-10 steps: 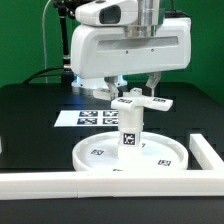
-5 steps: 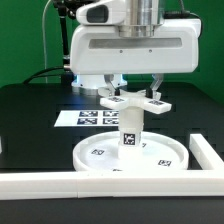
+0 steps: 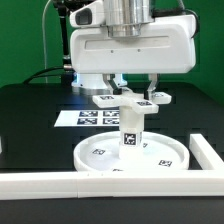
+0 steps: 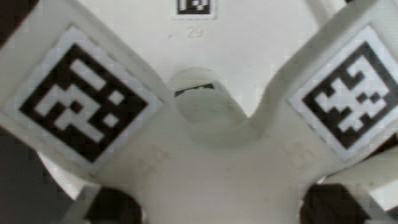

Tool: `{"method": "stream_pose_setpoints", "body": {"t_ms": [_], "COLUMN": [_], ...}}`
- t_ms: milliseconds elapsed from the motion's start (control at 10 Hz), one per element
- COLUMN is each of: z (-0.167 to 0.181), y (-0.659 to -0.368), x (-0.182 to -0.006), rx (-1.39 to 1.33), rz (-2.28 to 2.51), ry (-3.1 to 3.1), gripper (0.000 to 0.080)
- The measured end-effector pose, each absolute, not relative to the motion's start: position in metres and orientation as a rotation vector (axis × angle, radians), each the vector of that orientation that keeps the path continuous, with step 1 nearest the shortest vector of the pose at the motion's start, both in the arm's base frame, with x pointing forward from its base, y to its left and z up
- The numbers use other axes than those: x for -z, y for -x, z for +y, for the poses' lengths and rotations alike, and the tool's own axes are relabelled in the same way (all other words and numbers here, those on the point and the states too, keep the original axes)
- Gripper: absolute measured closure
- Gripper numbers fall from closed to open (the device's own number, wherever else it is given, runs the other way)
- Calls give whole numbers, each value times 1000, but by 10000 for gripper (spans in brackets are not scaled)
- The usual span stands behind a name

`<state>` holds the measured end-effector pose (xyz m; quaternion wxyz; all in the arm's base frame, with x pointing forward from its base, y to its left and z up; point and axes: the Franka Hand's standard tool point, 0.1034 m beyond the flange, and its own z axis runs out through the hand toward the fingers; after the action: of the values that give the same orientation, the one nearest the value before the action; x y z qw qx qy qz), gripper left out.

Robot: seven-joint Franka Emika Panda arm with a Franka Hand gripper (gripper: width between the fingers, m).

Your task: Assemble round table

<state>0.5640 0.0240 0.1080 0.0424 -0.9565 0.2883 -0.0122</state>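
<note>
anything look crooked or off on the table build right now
Nothing stands out. The post stands upright on the round disc, and the cross-shaped piece sits level on top, held between the fingers.

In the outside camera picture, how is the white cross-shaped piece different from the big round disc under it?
The cross-shaped piece is flat with arms; the round disc is a wide rimmed circle, clearly larger. The cross-shaped piece sits high on top of the upright post, between the fingers of the gripper; the round disc lies flat on the black table. Both are white plastic and carry small black-and-white tags.
</note>
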Motion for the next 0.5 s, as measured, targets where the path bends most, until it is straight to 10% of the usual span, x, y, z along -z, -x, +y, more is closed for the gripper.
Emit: {"method": "stream_pose_setpoints", "body": {"t_ms": [500], "z": [24], "y": [-565], "x": [-108], "rx": [24], "rz": [1373], "ry": [2707], "gripper": [356]}}
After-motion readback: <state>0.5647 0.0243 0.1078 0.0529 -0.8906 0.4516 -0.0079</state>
